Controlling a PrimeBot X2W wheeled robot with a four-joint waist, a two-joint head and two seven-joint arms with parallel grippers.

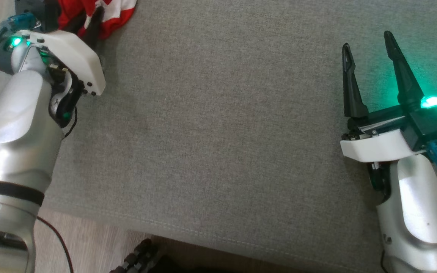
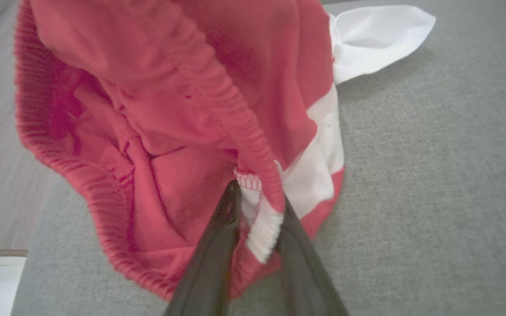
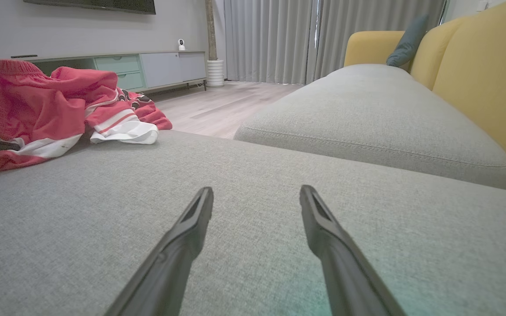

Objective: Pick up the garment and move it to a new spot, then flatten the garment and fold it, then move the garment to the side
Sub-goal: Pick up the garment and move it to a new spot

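Grey sofa cushion (image 1: 218, 113) carries everything. Garment (image 2: 169, 109), red-and-white shorts, lies bunched at the cushion's far left corner. By the look it is light and limp, neither slippery nor fragile. It will likely sag and drag, so the thick ribbed waistband is the best hold. Left hand (image 2: 259, 197) is pinching a white-edged fold beside that waistband. Right hand (image 1: 367, 41) is spread wide, holding nothing, well apart over bare cushion.

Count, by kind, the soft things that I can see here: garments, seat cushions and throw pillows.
red-and-white garment: 1
grey seat cushions: 2
teal throw pillow: 1
Total: 4
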